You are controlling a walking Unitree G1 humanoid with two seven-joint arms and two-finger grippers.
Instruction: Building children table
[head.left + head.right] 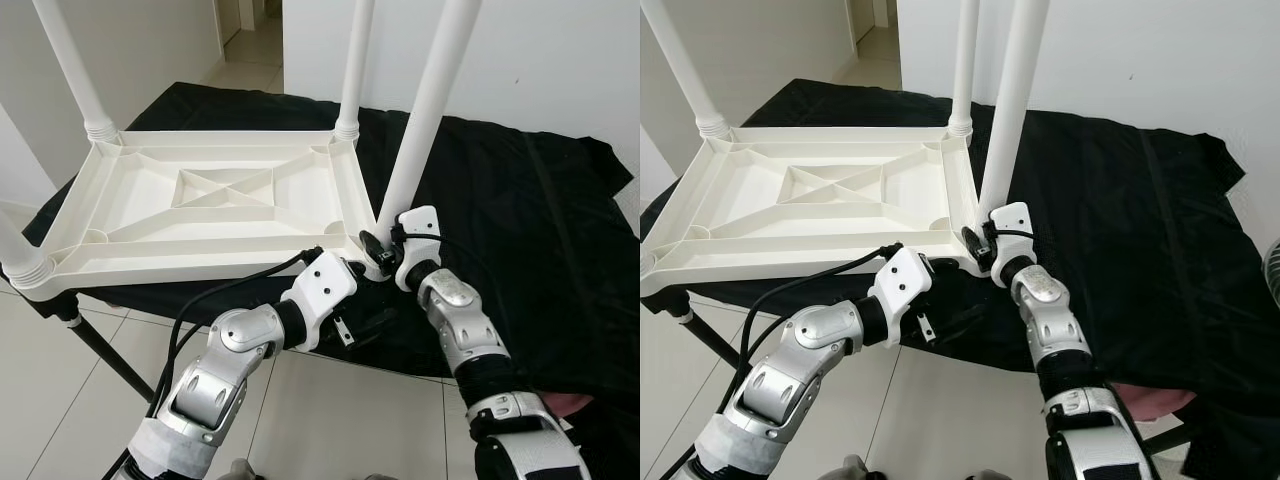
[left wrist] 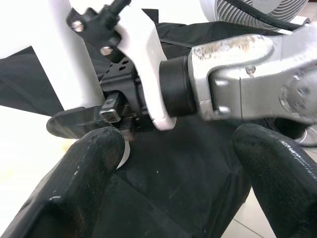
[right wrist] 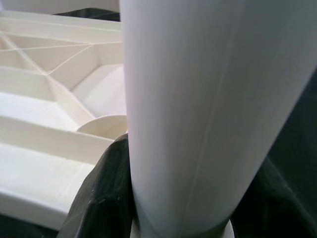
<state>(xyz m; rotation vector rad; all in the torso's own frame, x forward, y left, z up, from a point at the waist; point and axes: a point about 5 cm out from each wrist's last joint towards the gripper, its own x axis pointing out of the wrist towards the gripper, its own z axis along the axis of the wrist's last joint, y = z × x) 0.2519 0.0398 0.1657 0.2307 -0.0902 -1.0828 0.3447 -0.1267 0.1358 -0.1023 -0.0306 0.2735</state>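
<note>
Upside down on the black cloth [image 1: 520, 200]: the white table top [image 1: 215, 190], ribs facing up. Looks nearly done. Three legs up at three corners of the table top: far left [image 1: 75, 70], far right [image 1: 353, 70] and near left [image 1: 20, 255]. Fourth leg [image 1: 425, 120] at the near right corner of the table top, leaning a little, so probably not pushed all the way in. Left to do, most likely: seat that leg firmly, then flip the table over. From the head views, all four legs at once, but not the grip itself. From the right wrist view, the right gripper [image 3: 183, 198] squeezed tight around the bottom of the fourth leg, a black finger on each side. From the left wrist view, the left gripper [image 2: 176, 173] just below that same corner of the table top, fingers spread wide, holding nothing.
</note>
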